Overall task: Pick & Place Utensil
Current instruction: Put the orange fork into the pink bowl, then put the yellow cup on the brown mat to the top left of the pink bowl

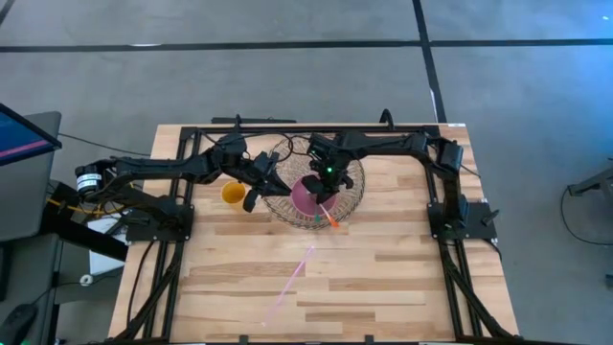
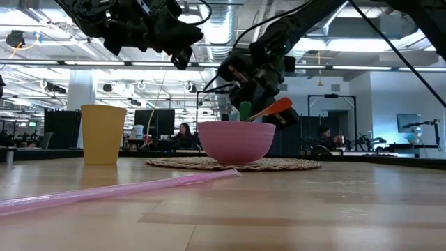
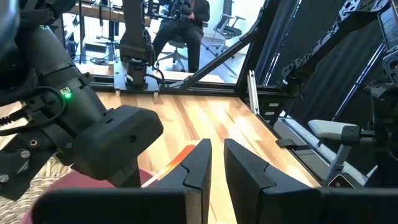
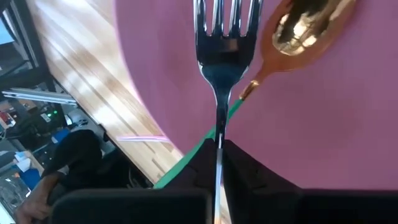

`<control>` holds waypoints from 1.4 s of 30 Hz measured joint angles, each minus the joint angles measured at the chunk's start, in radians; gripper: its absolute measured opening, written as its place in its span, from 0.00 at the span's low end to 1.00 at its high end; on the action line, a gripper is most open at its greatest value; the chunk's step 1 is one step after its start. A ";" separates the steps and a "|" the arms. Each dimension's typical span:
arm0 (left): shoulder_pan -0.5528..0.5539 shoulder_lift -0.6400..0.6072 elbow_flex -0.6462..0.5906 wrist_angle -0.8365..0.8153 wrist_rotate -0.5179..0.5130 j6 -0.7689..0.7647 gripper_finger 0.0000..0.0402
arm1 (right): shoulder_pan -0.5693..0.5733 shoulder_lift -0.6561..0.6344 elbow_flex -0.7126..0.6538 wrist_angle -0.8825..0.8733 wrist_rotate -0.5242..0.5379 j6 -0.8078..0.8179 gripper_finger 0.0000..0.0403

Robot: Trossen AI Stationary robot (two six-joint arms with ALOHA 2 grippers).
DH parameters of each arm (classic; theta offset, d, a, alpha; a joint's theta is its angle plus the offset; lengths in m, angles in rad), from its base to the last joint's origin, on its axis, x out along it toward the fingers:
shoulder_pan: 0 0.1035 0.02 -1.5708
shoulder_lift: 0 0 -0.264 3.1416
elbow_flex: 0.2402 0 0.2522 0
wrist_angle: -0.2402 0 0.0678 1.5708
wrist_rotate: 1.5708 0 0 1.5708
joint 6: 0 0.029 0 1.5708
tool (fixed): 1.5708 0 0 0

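A pink bowl (image 1: 305, 198) stands on a round woven mat (image 1: 356, 188) at the table's far middle. A gold spoon (image 4: 308, 25) with a green handle (image 4: 186, 160) lies in the bowl. My right gripper (image 4: 219, 149) is above the bowl, shut on a silver fork (image 4: 225, 37) whose tines point into the bowl. An orange handle (image 2: 277, 107) sticks out beside this gripper over the bowl's rim. My left gripper (image 3: 215, 163) hovers between the bowl and a yellow cup (image 1: 233, 193), with its fingers a little apart and empty. My right gripper pinches the fork's thin neck (image 4: 219, 127), just behind the tines, between its two fingers. The fingers come from above, slanting down into the bowl, and lie along the fork. The fork's orange handle sticks out past the fingers. Whether the tines touch the bowl I cannot tell.
A long pink straw (image 1: 292, 276) lies on the bare wood near the table's middle, toward the near edge. The yellow cup stands just left of the mat. Black frame rails (image 1: 287, 127) run along the table's far and side edges. People sit in the room beyond.
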 joint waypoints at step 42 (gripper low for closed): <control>0.000 0.000 0.000 0.008 0.000 0.002 0.11 | -0.029 -0.003 0.108 -0.063 0.020 -0.154 0.15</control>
